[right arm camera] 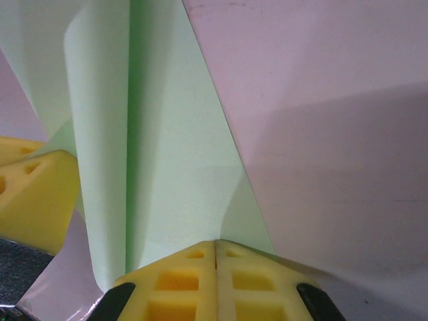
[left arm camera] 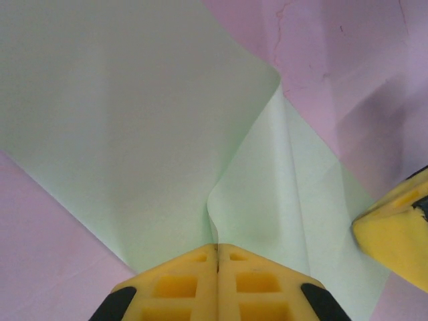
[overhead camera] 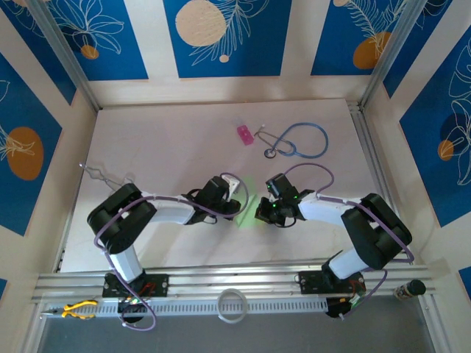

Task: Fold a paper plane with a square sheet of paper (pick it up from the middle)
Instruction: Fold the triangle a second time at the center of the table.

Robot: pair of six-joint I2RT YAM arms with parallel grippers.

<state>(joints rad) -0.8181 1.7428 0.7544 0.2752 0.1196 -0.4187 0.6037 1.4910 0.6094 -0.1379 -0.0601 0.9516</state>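
Note:
The square sheet of paper (overhead camera: 249,207) is pale green and lies partly folded between both arms at the table's middle front. In the left wrist view the sheet (left arm camera: 134,127) has one flap curled over, and its edge runs into the seam of my left gripper (left arm camera: 217,249), which is shut on it. My right gripper (right arm camera: 215,243) is also shut, pinching the sheet (right arm camera: 167,147) near one edge, to the right of a long crease. In the top view the left gripper (overhead camera: 237,203) and right gripper (overhead camera: 265,210) face each other closely. The paper plane is still being folded.
A small pink block (overhead camera: 244,135) and a blue stethoscope (overhead camera: 298,141) lie toward the back of the table (overhead camera: 169,140). A bent wire piece (overhead camera: 99,174) sits at the left edge. A white ring (overhead camera: 232,304) and yellow pliers (overhead camera: 77,309) rest on the front rail.

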